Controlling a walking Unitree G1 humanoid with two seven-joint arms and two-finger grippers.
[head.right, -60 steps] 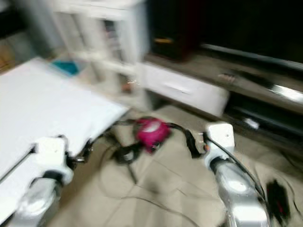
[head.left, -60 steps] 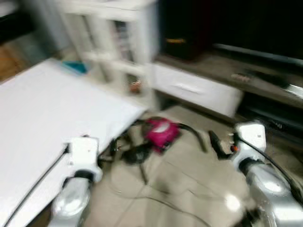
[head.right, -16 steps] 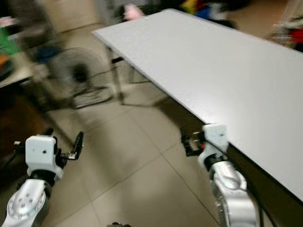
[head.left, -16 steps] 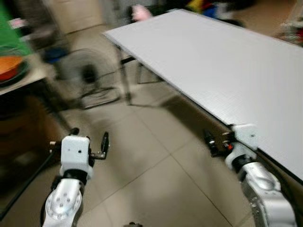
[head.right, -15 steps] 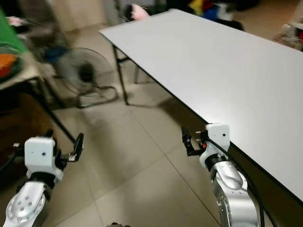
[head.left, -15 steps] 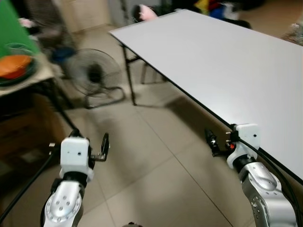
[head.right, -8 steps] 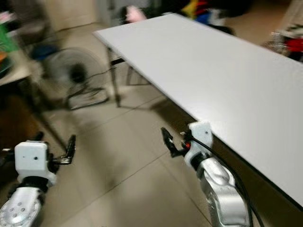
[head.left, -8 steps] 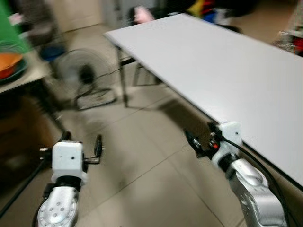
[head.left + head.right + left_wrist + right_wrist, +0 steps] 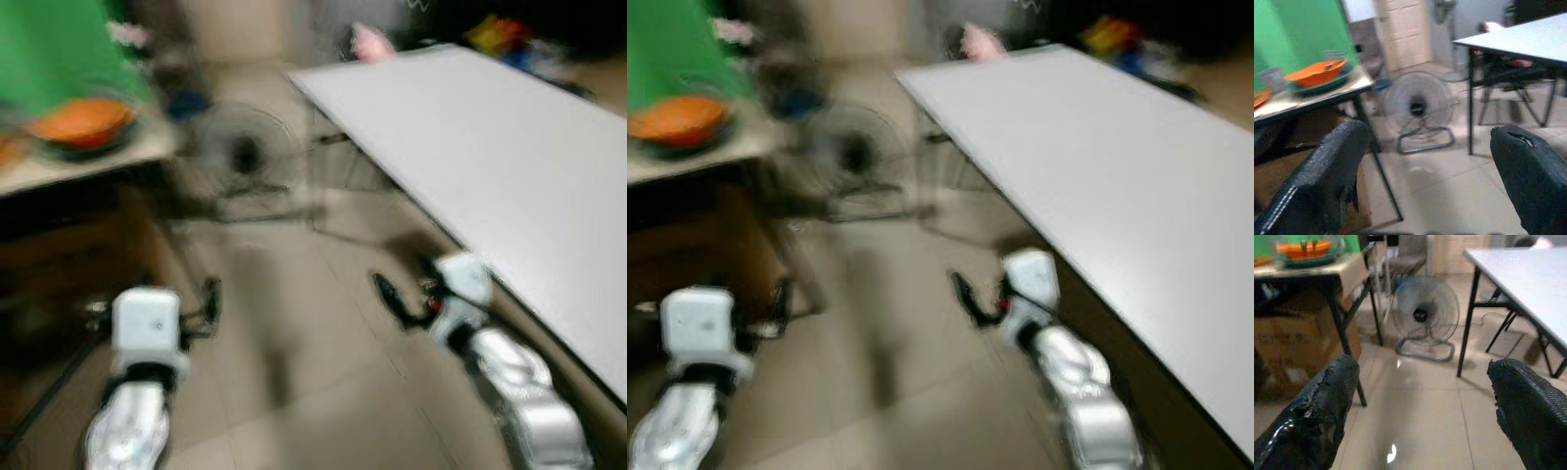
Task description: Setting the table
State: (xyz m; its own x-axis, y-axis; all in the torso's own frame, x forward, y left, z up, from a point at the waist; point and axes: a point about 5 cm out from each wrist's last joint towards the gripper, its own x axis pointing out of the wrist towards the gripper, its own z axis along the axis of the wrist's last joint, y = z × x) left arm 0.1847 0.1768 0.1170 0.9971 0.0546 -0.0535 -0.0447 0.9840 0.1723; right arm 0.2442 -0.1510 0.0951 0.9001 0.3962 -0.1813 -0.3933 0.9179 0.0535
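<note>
Blurred view: left gripper [image 9: 1420, 161] and right gripper [image 9: 1420, 396] both spread, empty, over tiled floor; round floor fan [image 9: 1425, 316] stands between orange bowl's [image 9: 1315, 72] side table [image 9: 1327, 93] and long white table [image 9: 509, 166].

White table [image 9: 509, 166]: surface bare. Side table [image 9: 1327, 95]: orange bowl [image 9: 1315, 72] on teal plate [image 9: 1322, 84]. Tiled floor [image 9: 1415, 416]: fan [image 9: 1425, 313].

The long table [image 9: 509, 166] runs from 12 o'clock down to 4 o'clock. A side table [image 9: 88, 162] stands at 10 o'clock, bearing a bowl [image 9: 80, 122] on a plate [image 9: 1327, 84], with a cardboard box [image 9: 1298, 350] beneath. A floor fan [image 9: 240, 157] sits between the two tables at 11 o'clock, on the tiled floor [image 9: 313, 392].
</note>
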